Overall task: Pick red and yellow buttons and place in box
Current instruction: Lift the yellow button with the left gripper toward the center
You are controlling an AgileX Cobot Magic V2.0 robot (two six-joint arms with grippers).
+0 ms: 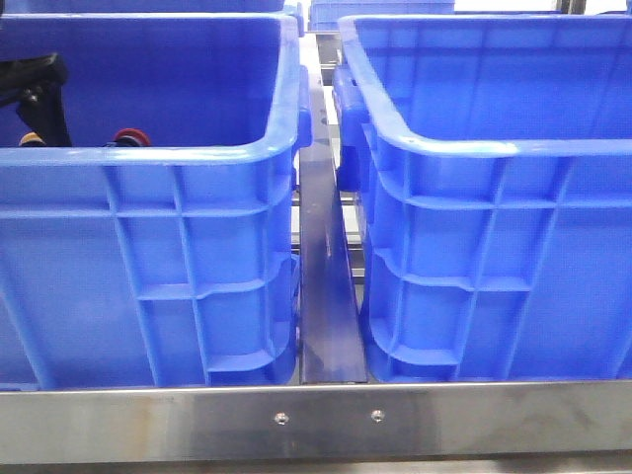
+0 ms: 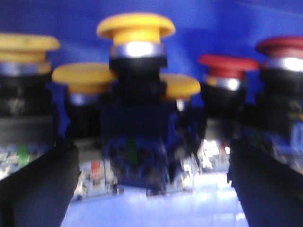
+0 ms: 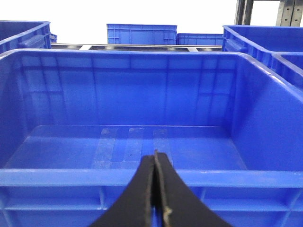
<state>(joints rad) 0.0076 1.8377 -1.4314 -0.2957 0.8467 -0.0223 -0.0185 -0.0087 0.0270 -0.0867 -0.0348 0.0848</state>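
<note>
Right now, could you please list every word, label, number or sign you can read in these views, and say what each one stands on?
No legible text in any view.
Blue crates: plain ribbed plastic, no lettering.
Steel rail: only two screws, no marking.
Yellow button and red button: small green and red patches on the bodies below, too blurred to read.

Right pincer (image 3: 155, 189): fingers pressed together, nothing between them, poised at the near rim of a blue box (image 3: 142, 177). Pale tape strips (image 3: 132, 144) on its floor. More blue crates (image 3: 141, 34) behind.

bench: steel front rail (image 1: 316, 420) | backdrop: more blue crates (image 3: 141, 33) | light: bright white
</note>
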